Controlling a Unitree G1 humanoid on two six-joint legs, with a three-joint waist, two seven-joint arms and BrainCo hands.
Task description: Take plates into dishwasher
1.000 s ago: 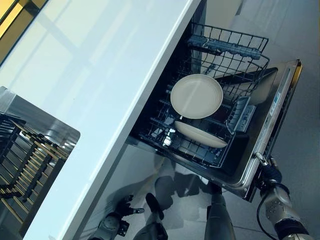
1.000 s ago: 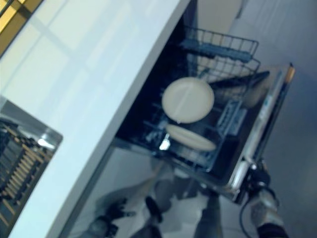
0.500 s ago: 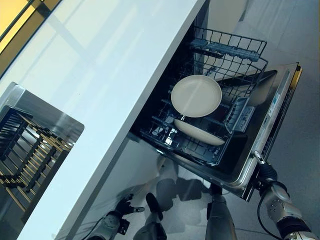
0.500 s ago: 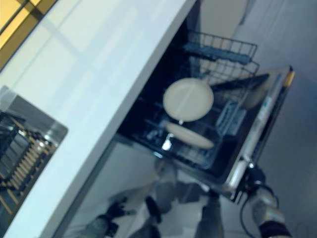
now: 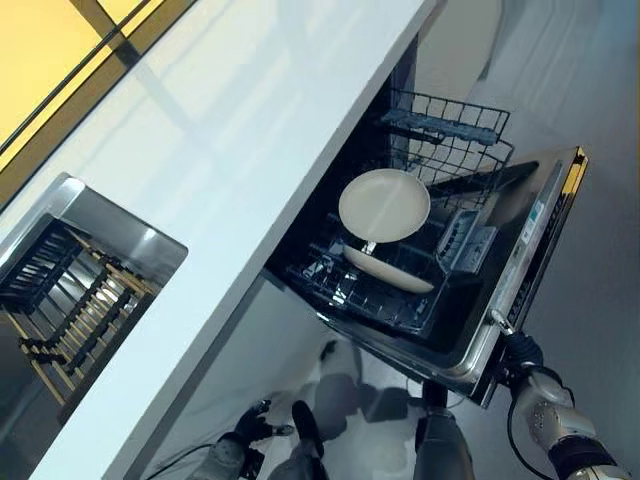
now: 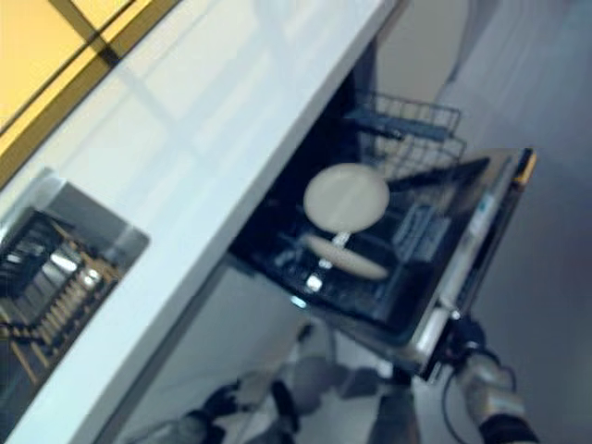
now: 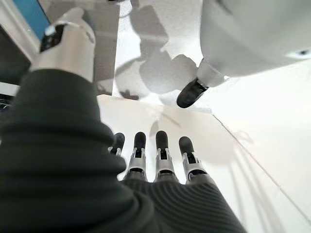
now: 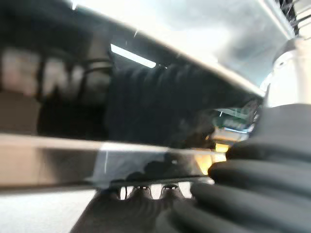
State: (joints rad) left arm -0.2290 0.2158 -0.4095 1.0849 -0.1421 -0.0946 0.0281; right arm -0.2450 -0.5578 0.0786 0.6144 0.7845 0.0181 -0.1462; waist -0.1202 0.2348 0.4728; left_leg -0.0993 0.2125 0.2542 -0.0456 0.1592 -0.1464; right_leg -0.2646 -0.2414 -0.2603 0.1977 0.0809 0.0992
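Note:
The dishwasher door [image 5: 530, 240] hangs open and the lower wire rack [image 5: 450, 130] is pulled out. A round cream plate [image 5: 384, 205] stands tilted in the rack. A second cream plate [image 5: 388, 270] lies lower, just in front of it. My right hand [image 5: 524, 354] is at the near outer corner of the door; in the right wrist view the door's steel edge [image 8: 97, 160] fills the picture right against the hand [image 8: 252, 194]. My left hand [image 5: 250, 428] hangs low near the floor, open and empty, as the left wrist view [image 7: 160, 155] shows.
A long white counter [image 5: 220, 130] runs over the dishwasher. A steel sink [image 5: 150, 235] with a dark drying rack [image 5: 70, 300] inside lies at its near left. Grey floor lies beyond the door to the right.
The camera has shifted, so more of the sink and counter shows. My right hand stays at the door's corner. The plates have not moved in the rack.

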